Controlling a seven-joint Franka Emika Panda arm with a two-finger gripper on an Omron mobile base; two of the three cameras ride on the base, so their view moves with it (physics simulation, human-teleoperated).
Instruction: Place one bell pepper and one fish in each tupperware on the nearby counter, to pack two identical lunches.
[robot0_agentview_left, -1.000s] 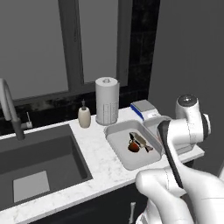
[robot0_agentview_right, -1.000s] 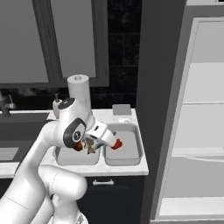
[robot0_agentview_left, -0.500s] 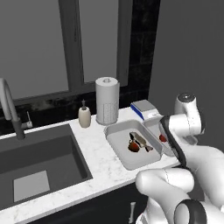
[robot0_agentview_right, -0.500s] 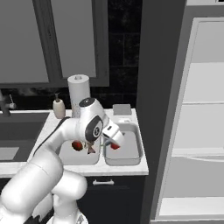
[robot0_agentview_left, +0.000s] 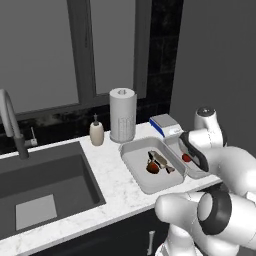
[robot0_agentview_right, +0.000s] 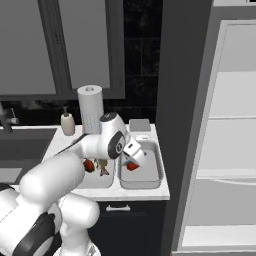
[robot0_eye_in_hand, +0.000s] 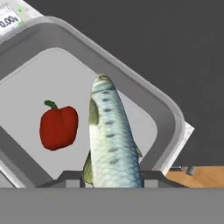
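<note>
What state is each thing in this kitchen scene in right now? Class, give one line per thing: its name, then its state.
gripper: shut on the second fish, above the right tupperware.
second fish: held, not yet set down.
right tupperware: holds one bell pepper.
left tupperware: holds a pepper and first fish.
paper towel roll: upright on the counter.
soap bottle: upright.

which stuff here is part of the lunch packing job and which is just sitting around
For the job:
- left tupperware, pepper and fish inside
- right tupperware with pepper
- fish in gripper

Just there:
- paper towel roll
- soap bottle
- sink
- blue-and-white box
</note>
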